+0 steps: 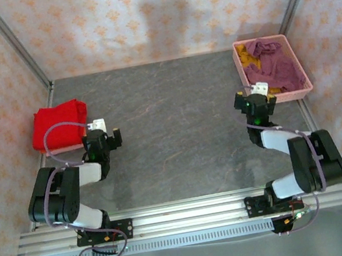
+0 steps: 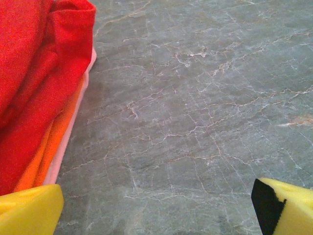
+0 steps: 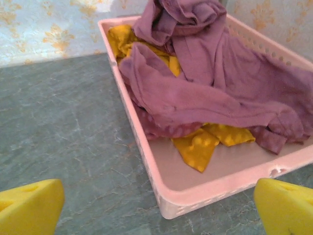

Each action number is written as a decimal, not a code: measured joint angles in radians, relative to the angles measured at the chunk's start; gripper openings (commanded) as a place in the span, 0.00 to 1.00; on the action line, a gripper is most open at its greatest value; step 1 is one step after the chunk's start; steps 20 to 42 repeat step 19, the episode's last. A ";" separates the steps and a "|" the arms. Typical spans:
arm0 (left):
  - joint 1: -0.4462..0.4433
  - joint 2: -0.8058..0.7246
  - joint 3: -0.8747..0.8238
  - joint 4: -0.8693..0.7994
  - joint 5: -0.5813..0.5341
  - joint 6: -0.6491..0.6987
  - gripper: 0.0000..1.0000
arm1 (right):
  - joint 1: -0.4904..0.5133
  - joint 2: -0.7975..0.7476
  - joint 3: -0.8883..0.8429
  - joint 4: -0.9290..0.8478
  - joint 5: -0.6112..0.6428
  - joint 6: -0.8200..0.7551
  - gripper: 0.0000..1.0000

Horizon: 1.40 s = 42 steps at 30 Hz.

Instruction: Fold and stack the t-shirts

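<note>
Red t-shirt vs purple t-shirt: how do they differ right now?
The red t-shirt is folded flat; the purple t-shirt is crumpled. The red t-shirt tops a stack over the orange t-shirt at the left of the table; the purple t-shirt lies in the pink basket at far right, over the mustard t-shirt. Both are plain cloth, and neither is gripped.

You saw black joint housings and white link covers on the left arm (image 1: 58,199) and right arm (image 1: 315,163), pale purple cables (image 1: 52,136), and yellow fingers (image 2: 29,211) edged black.
</note>
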 measured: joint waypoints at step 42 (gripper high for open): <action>0.015 0.000 0.006 0.026 0.000 -0.018 1.00 | -0.054 0.128 -0.081 0.170 -0.128 0.033 0.99</action>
